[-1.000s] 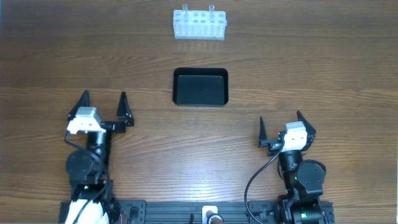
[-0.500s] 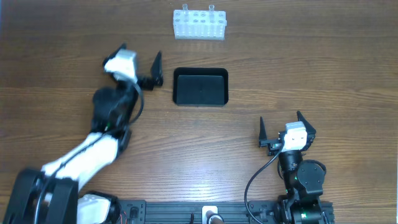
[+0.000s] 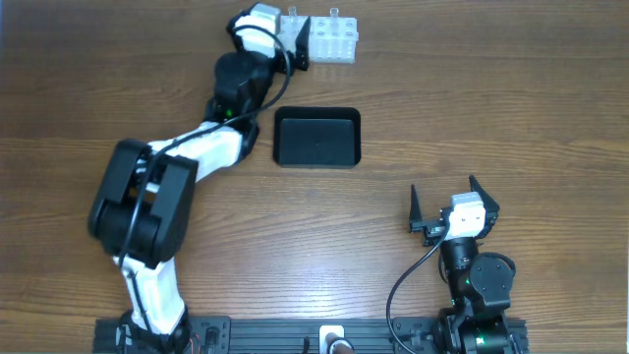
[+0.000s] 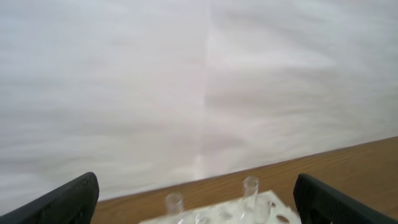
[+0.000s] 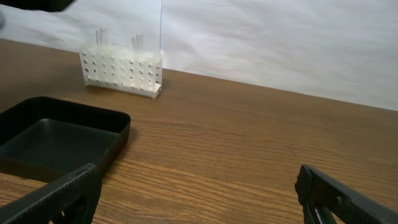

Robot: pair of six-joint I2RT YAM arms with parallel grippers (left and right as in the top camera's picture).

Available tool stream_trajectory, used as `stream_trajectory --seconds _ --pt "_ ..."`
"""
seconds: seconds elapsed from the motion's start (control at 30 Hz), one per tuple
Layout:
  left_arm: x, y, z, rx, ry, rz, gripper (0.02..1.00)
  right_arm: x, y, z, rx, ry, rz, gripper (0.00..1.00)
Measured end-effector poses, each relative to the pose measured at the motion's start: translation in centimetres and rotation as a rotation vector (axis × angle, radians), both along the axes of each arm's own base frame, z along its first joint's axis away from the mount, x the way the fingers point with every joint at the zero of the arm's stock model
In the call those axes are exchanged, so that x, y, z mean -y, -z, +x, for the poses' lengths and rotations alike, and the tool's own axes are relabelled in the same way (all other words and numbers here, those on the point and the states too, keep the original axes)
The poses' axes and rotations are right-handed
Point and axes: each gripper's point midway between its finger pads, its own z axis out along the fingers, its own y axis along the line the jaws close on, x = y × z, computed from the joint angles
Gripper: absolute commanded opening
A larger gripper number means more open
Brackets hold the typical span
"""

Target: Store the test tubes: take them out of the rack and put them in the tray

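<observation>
The white test tube rack (image 3: pixel 329 41) stands at the far edge of the table, with two clear tubes (image 4: pixel 250 189) upright in it, one (image 3: pixel 334 13) near its right end. My left gripper (image 3: pixel 293 37) is open at the rack's left end; in its wrist view both tubes rise between the spread fingers (image 4: pixel 68 199). The black tray (image 3: pixel 316 137) lies empty in front of the rack. My right gripper (image 3: pixel 443 187) is open near its base, well to the right of the tray. Its wrist view shows the tray (image 5: pixel 56 140) and the rack (image 5: pixel 121 71).
Bare wooden tabletop (image 3: pixel 511 98) surrounds the tray and rack. A white wall (image 5: pixel 280 43) rises just behind the table's far edge. The left arm (image 3: pixel 197 147) stretches diagonally across the left half of the table.
The left arm has swung from its rest pose near the base up and to the right, and its open gripper now stands at the rack. The right arm has not moved.
</observation>
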Motion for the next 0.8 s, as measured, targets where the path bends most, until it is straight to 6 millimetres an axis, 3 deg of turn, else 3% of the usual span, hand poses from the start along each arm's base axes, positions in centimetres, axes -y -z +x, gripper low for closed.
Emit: stream_trajectory --seconds 0.2,0.37,0.8 --pt "1.8 0.5 2.0 0.007 0.017 -0.041 0.998 0.0 0.0 0.0 0.0 0.0 0.0 0.993" --pt "2.0 2.3 3.4 -0.019 0.0 -0.069 0.996 0.0 0.0 0.0 0.0 0.0 0.0 0.993" --pt "3.6 5.3 3.9 -0.048 -0.164 -0.088 0.998 0.0 0.0 0.0 0.0 0.0 0.0 0.993"
